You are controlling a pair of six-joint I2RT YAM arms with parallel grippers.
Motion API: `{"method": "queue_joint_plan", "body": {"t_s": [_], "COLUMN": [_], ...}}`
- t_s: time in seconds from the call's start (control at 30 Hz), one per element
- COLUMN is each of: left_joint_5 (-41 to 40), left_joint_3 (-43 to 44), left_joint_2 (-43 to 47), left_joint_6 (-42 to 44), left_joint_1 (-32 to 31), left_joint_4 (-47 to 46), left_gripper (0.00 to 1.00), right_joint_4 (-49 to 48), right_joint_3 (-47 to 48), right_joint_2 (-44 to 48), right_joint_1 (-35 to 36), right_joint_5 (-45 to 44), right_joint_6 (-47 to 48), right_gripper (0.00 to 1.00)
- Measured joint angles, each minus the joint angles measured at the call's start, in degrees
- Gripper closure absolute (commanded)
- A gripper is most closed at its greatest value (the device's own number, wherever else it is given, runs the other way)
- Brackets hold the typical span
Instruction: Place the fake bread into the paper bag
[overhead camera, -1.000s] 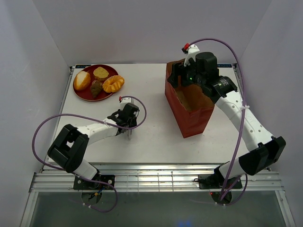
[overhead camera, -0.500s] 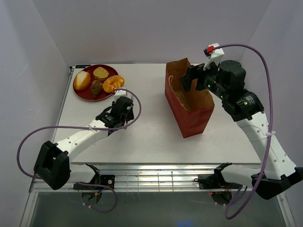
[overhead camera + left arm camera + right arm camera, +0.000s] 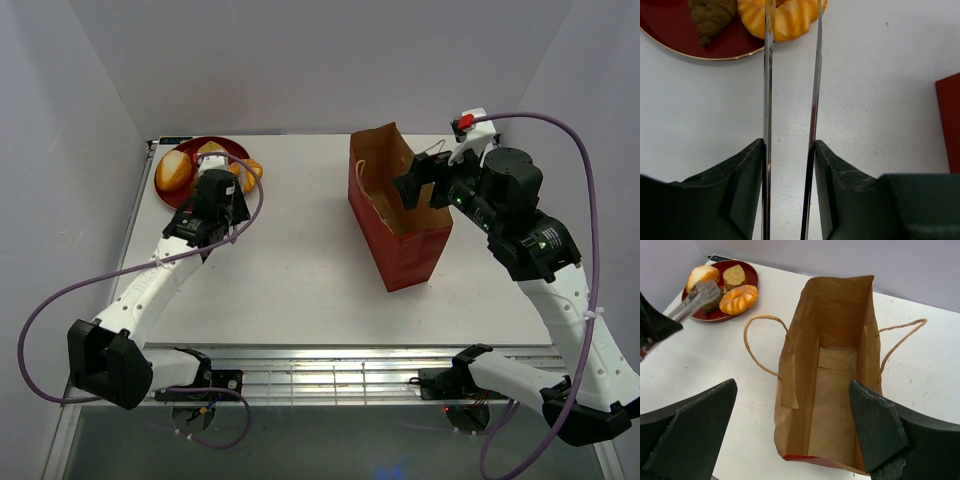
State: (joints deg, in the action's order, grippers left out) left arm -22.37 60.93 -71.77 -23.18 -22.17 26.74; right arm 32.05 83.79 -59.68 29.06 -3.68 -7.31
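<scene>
From above, the left gripper point(image 3: 228, 172) reaches over the red plate point(image 3: 168, 196). The right gripper point(image 3: 412, 186) hangs beside the paper bag point(image 3: 400, 240).

Left wrist: fingers point(image 3: 766, 100) narrowly apart, nothing between, tips at the orange ridged bun point(image 3: 790, 17).

Right wrist: fingers point(image 3: 690, 430) wide, the bag's inside bare below them. The fake bread point(image 3: 702, 274) lies on the plate, so none is bagged yet.

round red plate point(image 3: 670, 25) in far left corner of white table point(image 3: 300, 270)

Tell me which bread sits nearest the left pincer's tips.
The orange ridged bun: the left pincer frames it between its tips. The dark brown piece lies off to one side; the golden roll and yellow-brown piece sit farther off on the plate.
</scene>
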Motion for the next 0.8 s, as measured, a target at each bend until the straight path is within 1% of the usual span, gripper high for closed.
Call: {"method": "queue_joint_plan", "body": {"t_s": [0.2, 0.37, 0.47, 0.6, 0.7, 0.8], "left_joint_5": [10.64, 22.10, 30.32, 41.22, 46.66, 51.63], "left_joint_3": [2.34, 2.01, 0.09, -5.33, -9.01, -12.94], "left_joint_2": [0.00, -0.20, -0.20, -0.20, -0.37, -0.46], "left_joint_6": [0.83, -0.55, -2.64, -6.82, -10.01, -13.97], "left_joint_1": [11.39, 18.27, 22.23, 27.96, 29.92, 30.32], "left_joint_4": [-0.04, -0.70, -3.28, -7.85, -10.62, -14.78], "left_gripper": [0.47, 0.45, 0.45, 0.45, 0.45, 0.45], "right_joint_4": [2.54, 3.89, 4.33, 4.39, 4.57, 4.83], "right_joint_3": [-0.35, -0.35, -0.37, -0.37, -0.39, -0.39], "right_joint_2": [1.20, 1.77, 2.01, 2.27, 2.49, 2.75], "right_joint_1": [0.00, 0.00, 0.00, 0.00, 0.00, 0.00], "right_joint_5": [-1.31, -2.60, -3.21, -3.87, -3.93, -4.13], "right_joint_6": [-0.31, -0.44, -0.44, -0.44, -0.46, -0.48], "right_gripper": [0.02, 0.02, 0.02, 0.02, 0.02, 0.02]}}
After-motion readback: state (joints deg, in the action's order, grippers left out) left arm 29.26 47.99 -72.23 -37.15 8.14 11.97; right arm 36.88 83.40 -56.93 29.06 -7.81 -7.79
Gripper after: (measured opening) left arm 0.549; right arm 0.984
